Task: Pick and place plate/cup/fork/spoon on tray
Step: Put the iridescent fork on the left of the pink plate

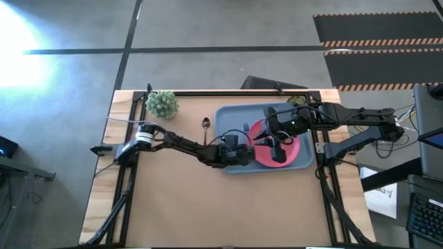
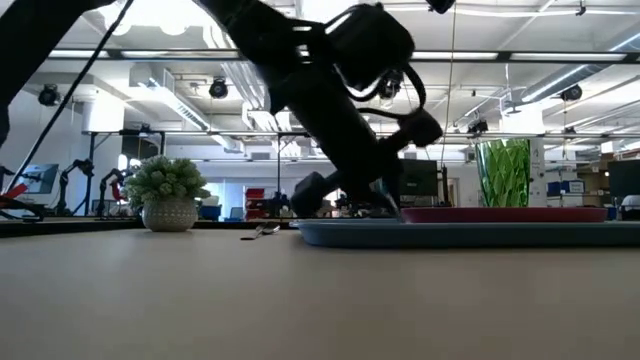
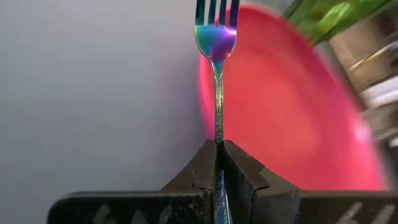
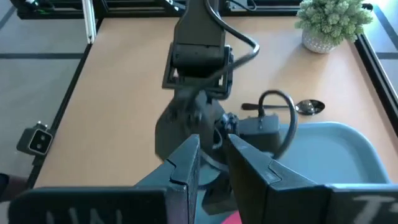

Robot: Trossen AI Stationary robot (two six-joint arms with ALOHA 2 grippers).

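Brown table (image 1: 208,207) fills the middle of the room. On its left side sits a small fuzzy plant (image 1: 162,104). Next comes the spoon (image 1: 205,124), lying just beside the tray (image 1: 228,117). The left gripper (image 1: 239,149) pinches the fork (image 3: 217,56) over the tray, beside the plate (image 1: 294,151). The right gripper (image 1: 275,142) hangs above the plate, fingers a little apart, holding nothing.

2 dark, matte-black jointed arms with looping black cables and blocky angular pincer fingers (image 4: 186,163)
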